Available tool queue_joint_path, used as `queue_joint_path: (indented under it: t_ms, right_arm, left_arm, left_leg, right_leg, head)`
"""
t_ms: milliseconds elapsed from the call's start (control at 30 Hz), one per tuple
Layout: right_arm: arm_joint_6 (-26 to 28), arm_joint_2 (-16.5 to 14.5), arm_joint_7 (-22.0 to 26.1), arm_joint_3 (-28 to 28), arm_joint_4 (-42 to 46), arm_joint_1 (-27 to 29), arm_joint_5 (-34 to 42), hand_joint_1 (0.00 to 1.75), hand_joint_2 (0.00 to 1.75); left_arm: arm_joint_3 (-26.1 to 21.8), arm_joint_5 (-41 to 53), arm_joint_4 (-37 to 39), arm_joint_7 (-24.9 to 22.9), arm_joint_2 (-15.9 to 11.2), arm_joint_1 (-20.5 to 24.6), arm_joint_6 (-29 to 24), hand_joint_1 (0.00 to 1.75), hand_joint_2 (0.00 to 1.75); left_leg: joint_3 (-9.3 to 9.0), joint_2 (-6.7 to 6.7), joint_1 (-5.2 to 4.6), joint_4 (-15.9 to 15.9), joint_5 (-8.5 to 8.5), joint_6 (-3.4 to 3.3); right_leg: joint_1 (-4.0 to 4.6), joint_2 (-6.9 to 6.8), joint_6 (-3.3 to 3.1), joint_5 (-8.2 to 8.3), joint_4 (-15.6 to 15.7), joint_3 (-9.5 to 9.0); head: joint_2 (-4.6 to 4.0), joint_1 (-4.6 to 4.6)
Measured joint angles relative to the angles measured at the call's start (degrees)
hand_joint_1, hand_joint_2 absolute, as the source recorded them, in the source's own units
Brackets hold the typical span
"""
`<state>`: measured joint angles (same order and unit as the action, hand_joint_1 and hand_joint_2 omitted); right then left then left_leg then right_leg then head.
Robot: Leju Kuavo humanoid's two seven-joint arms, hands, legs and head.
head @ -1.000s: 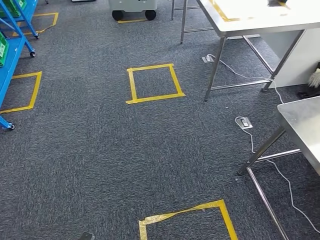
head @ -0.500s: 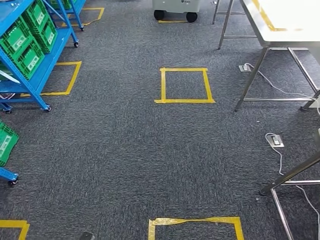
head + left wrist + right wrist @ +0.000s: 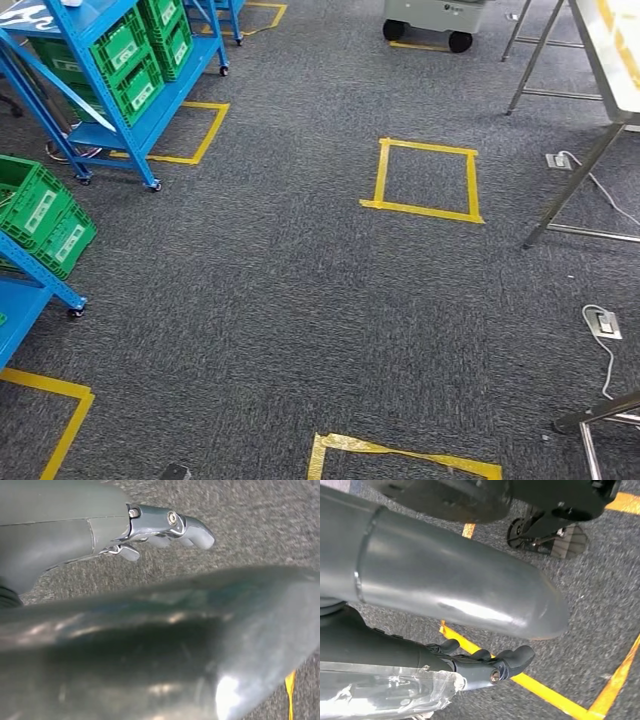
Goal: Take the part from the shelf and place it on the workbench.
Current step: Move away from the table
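From my head I look down at dark grey carpet (image 3: 249, 300) marked with yellow tape squares (image 3: 424, 180). I count five of them at least in part: one at the lower left corner, one under the middle shelf, one whole in the middle, one at the bottom edge, and one at the top by the shelf legs.

On the left stand blue shelves (image 3: 113, 90) on castors, three units that I can make out. They carry green crates (image 3: 140, 60) with white labels; the writing is too small to read. I count about four crates on the middle unit and two more (image 3: 45, 215) on the floor beside the near one. Whether the part lies in any of them I cannot tell.

At the top a white wheeled cart (image 3: 432, 18) stands on its own tape mark. To the right is a steel desk (image 3: 604, 70) with slanting legs, a yellow tape line on its top. Two floor sockets (image 3: 558, 161) with white cables (image 3: 600, 345) lie near its legs.

My left hand (image 3: 166, 527) hangs over the carpet, fingers loosely bent, holding nothing. My right hand (image 3: 486, 662) also hangs over carpet and tape, fingers curled a little but apart, holding nothing; clear wrap (image 3: 388, 692) lies along that arm.
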<state>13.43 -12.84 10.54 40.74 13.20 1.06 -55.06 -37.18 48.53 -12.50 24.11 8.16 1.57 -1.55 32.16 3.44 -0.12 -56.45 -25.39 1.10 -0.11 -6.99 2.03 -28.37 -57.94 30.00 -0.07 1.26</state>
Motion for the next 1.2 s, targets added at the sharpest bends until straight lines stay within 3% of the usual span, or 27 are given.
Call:
queue_joint_path:
  t_ms: [33, 100, 167, 200, 233, 267, 300, 333, 400, 467, 500, 533, 600, 667, 733, 767, 833, 900, 933, 967, 1033, 1100, 1167, 1200]
  right_arm:
    - [-0.01, -0.01, 0.07, 0.02, 0.00, -0.07, -0.05, 0.00, 0.00]
    - [-0.02, -0.02, 0.05, 0.05, -0.01, -0.09, -0.20, 0.00, 0.00]
    - [-0.03, -0.02, -0.16, 0.11, -0.03, 0.00, -0.34, 0.00, 0.00]
    - [-0.03, -0.01, -0.29, 0.16, -0.05, 0.06, -0.39, 0.00, 0.00]
    - [-0.02, -0.01, -0.37, 0.21, -0.07, 0.12, -0.42, 0.00, 0.00]
    - [-0.02, 0.00, -0.40, 0.26, -0.09, 0.17, -0.45, 0.00, 0.00]
    - [-0.01, 0.01, -0.42, 0.29, -0.09, 0.17, -0.49, 0.00, 0.00]
    - [0.01, 0.01, -0.42, 0.31, -0.09, 0.14, -0.54, 0.00, 0.00]
    - [0.01, 0.01, -0.42, 0.33, -0.17, 0.06, -0.72, 0.00, 0.00]
    - [0.01, 0.01, -0.44, 0.33, -0.27, -0.02, -0.85, 0.00, 0.00]
    - [0.01, 0.01, -0.44, 0.34, -0.28, -0.05, -0.90, 0.00, 0.00]
    - [0.01, 0.01, -0.45, 0.34, -0.28, -0.06, -0.93, 0.00, 0.00]
    - [-0.01, 0.01, -0.43, 0.35, -0.29, -0.04, -1.04, 0.00, 0.00]
    - [-0.03, 0.01, -0.44, 0.36, -0.30, 0.10, -1.17, 0.00, 0.00]
    - [-0.05, 0.02, -0.47, 0.37, -0.31, 0.19, -1.32, 0.00, 0.00]
    - [-0.05, 0.03, -0.49, 0.37, -0.31, 0.15, -1.39, 0.00, 0.00]
    - [-0.04, 0.03, -0.50, 0.37, -0.31, 0.02, -1.50, 0.00, 0.00]
    - [-0.03, 0.03, -0.51, 0.37, -0.31, -0.01, -1.58, 0.00, 0.00]
    - [-0.01, 0.03, -0.52, 0.37, -0.31, 0.00, -1.62, 0.00, 0.00]
    - [0.01, 0.03, -0.55, 0.37, -0.31, -0.03, -1.64, 0.00, 0.00]
    - [0.03, 0.03, -0.59, 0.37, -0.31, -0.21, -1.69, 0.00, 0.00]
    - [0.05, 0.03, -0.58, 0.37, -0.31, -0.34, -1.80, 0.00, 0.00]
    - [0.06, 0.03, -0.60, 0.36, -0.32, -0.24, -1.91, 0.00, 0.00]
    - [0.06, 0.03, -0.65, 0.36, -0.33, -0.15, -1.94, 0.00, 0.00]
  left_arm:
    - [0.00, 0.04, 0.00, 0.00, -0.03, -0.08, -0.01, 0.00, 0.00]
    - [0.00, 0.22, 0.00, 0.00, -0.07, -0.06, -0.02, 0.00, 0.00]
    - [0.00, 0.40, 0.00, 0.00, -0.04, 0.05, -0.02, 0.00, 0.00]
    - [0.00, 0.45, 0.00, 0.00, -0.03, 0.07, -0.02, 0.00, 0.00]
    - [-0.01, 0.48, 0.00, 0.00, -0.03, 0.04, -0.02, 0.00, 0.00]
    - [-0.01, 0.49, 0.00, 0.00, -0.03, 0.00, -0.02, 0.00, 0.00]
    - [-0.02, 0.50, 0.00, 0.00, -0.03, -0.04, -0.03, 0.00, 0.00]
    - [-0.02, 0.50, 0.00, 0.00, -0.03, -0.05, -0.03, 0.00, 0.00]
    - [-0.02, 0.51, 0.00, 0.00, -0.03, 0.02, -0.04, 0.00, 0.00]
    - [-0.03, 0.54, 0.01, 0.00, -0.05, -0.04, -0.05, 0.00, 0.00]
    - [-0.06, 0.56, 0.01, 0.00, -0.06, -0.15, -0.06, 0.00, 0.00]
    - [-0.09, 0.62, 0.02, 0.00, -0.10, -0.28, -0.08, 0.00, 0.00]
    - [-0.13, 0.86, 0.02, 0.00, -0.18, -0.33, -0.15, 0.00, 0.00]
    - [-0.13, 1.11, 0.02, 0.00, -0.17, -0.08, -0.21, 0.00, 0.00]
    - [-0.13, 1.26, 0.02, 0.00, -0.11, 0.03, -0.25, 0.00, 0.00]
    - [-0.13, 1.35, 0.02, 0.00, -0.10, -0.05, -0.27, 0.00, 0.00]
    - [-0.13, 1.46, 0.02, 0.00, -0.17, -0.19, -0.36, 0.00, 0.00]
    - [-0.13, 1.57, 0.02, 0.00, -0.24, -0.01, -0.45, 0.00, 0.00]
    - [-0.13, 1.60, 0.02, 0.00, -0.26, 0.14, -0.49, 0.00, 0.00]
    - [-0.13, 1.62, 0.02, 0.00, -0.25, 0.23, -0.51, 0.00, 0.00]
    - [-0.14, 1.64, 0.02, 0.00, -0.28, 0.11, -0.56, 0.00, 0.00]
    - [-0.15, 1.66, 0.02, -0.01, -0.34, -0.05, -0.61, 0.00, 0.00]
    - [-0.15, 1.68, 0.02, -0.02, -0.34, 0.09, -0.64, 0.00, 0.00]
    - [-0.15, 1.70, 0.02, -0.03, -0.33, 0.16, -0.63, 0.00, 0.00]
  left_leg:
    - [-0.06, -0.68, 0.05, 0.15, 0.11, -0.39]
    - [-0.25, -2.07, 0.31, 0.45, 0.42, -1.18]
    - [-0.17, -3.53, 0.38, 0.47, 0.52, -1.64]
    - [-0.15, -4.39, 0.33, 0.46, 0.53, -1.72]
    - [-0.15, -5.25, 0.29, 0.45, 0.53, -1.75]
    - [-0.19, -6.14, 0.25, 0.43, 0.53, -1.74]
    - [-0.26, -7.04, 0.26, 0.42, 0.52, -1.71]
    - [-0.33, -7.90, 0.29, 0.40, 0.51, -1.62]
    - [-0.25, -9.45, 0.22, 0.18, 0.46, -1.14]
    - [0.12, -10.63, 0.29, 0.13, 0.64, -0.41]
    - [0.31, -11.21, 0.43, 0.22, 0.80, -0.04]
    - [0.47, -11.04, 0.52, 0.16, 0.77, 0.27]
    - [1.78, -8.32, 0.41, -2.27, -0.90, 0.84]
    - [5.19, -4.96, 0.32, -9.26, -4.59, 1.25]
    - [8.44, -4.18, 0.45, -15.95, -6.91, 1.53]
    - [8.73, -4.09, 0.50, -16.62, -6.49, 1.59]
    - [5.91, -3.25, 0.50, -11.34, -3.04, 1.53]
    - [1.81, -0.55, 0.25, -3.58, -0.13, 1.18]
    - [0.67, 0.39, 0.10, -1.32, 0.37, 0.86]
    - [0.26, 0.71, -0.06, -0.31, 0.33, 0.51]
    - [0.28, -0.70, -0.05, 0.02, 0.35, -0.31]
    - [0.10, -2.02, 0.22, 0.29, 0.59, -1.03]
    - [0.06, -3.35, 0.38, 0.38, 0.74, -1.53]
    - [0.09, -4.14, 0.37, 0.36, 0.75, -1.69]
  right_leg:
    - [-0.13, 0.16, 0.37, -0.26, -0.08, -0.15]
    - [-0.36, 2.82, 0.92, -2.40, -3.25, 1.09]
    - [-0.44, 6.04, 1.13, -6.07, -10.89, 4.72]
    - [-0.43, 6.62, 1.16, -7.33, -14.55, 6.62]
    - [-0.41, 6.85, 1.14, -7.54, -16.53, 7.84]
    - [-0.40, 6.99, 1.07, -6.60, -16.33, 8.07]
    - [-0.43, 7.26, 0.95, -4.65, -13.78, 7.16]
    - [-0.52, 8.04, 0.83, -2.28, -9.72, 5.46]
    - [-0.83, 10.42, 0.60, 0.43, -2.59, 2.34]
    - [-0.82, 11.34, 0.21, 0.53, -0.64, 1.29]
    - [-0.73, 10.78, -0.11, 0.65, -0.66, 1.20]
    - [-0.69, 10.16, -0.48, 0.79, -0.60, 1.09]
    - [-0.73, 8.75, -1.24, 1.01, -0.31, 1.01]
    - [-0.61, 7.05, -1.73, 0.94, -0.21, 0.99]
    - [-0.48, 5.29, -1.92, 0.80, -0.22, 0.99]
    - [-0.47, 4.50, -1.94, 0.73, -0.22, 0.95]
    - [-0.49, 3.13, -1.78, 0.54, -0.22, 0.70]
    - [-0.20, 1.92, -1.27, 0.15, -0.32, 0.41]
    - [-0.02, 1.36, -0.97, -0.05, -0.35, 0.35]
    - [0.15, 0.78, -0.67, -0.22, -0.30, 0.16]
    - [0.10, -0.15, -0.05, -0.48, -0.05, -0.30]
    - [-0.12, 1.87, 0.59, -1.90, -1.78, 0.11]
    - [-0.27, 5.39, 0.96, -5.27, -8.26, 3.03]
    - [-0.29, 6.31, 1.01, -6.93, -12.40, 5.10]
  head:
    - [0.00, -0.02]
    - [0.00, -0.32]
    - [0.00, -0.70]
    - [0.00, -0.79]
    - [0.00, -0.83]
    - [0.00, -0.85]
    - [0.00, -0.86]
    - [0.00, -0.86]
    - [0.00, -0.84]
    - [0.00, -0.79]
    - [0.00, -0.77]
    - [0.00, -0.78]
    - [0.00, -0.48]
    - [0.00, -0.20]
    - [0.00, -0.20]
    - [0.00, -0.19]
    - [0.00, -0.16]
    - [0.00, -0.12]
    - [0.00, -0.18]
    - [0.00, -0.22]
    - [0.00, -0.32]
    - [0.00, -0.55]
    - [0.00, -0.96]
    - [0.00, -1.09]
